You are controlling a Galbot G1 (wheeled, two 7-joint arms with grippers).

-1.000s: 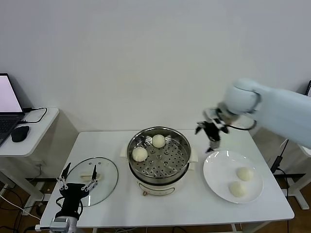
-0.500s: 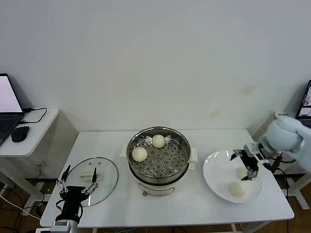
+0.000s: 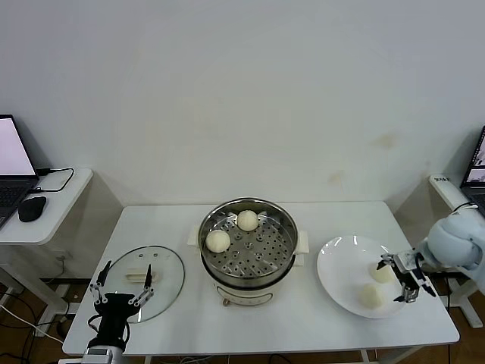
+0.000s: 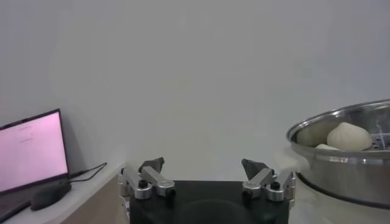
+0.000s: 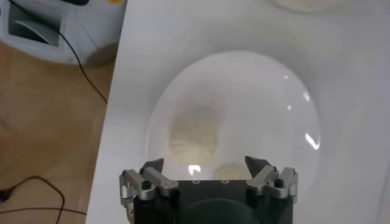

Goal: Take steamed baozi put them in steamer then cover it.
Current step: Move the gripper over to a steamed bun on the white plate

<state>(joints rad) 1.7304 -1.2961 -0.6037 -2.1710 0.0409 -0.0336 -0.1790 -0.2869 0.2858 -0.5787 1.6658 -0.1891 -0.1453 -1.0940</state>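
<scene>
The steamer (image 3: 276,254) stands mid-table on its white pot base and holds two steamed baozi (image 3: 217,240) (image 3: 247,220). Another two baozi (image 3: 379,274) (image 3: 370,295) lie on the white plate (image 3: 341,265) to the right. My right gripper (image 3: 397,280) hovers open low over the plate's right side, beside these buns. The right wrist view shows two buns (image 5: 192,139) ahead of the open right gripper (image 5: 207,165). The cover (image 3: 163,292) lies flat at the table's left. My left gripper (image 3: 121,283) stands open over its near edge, idle.
A side table at far left carries a laptop (image 3: 14,163) and a mouse (image 3: 31,208). In the left wrist view the steamer rim (image 4: 347,152) and a bun (image 4: 348,136) show beyond the left gripper (image 4: 203,165). The table's right edge lies just past the plate.
My right arm swung from beside the steamer out to the right and came down low over the plate's buns. The left arm and the cover stayed put.
</scene>
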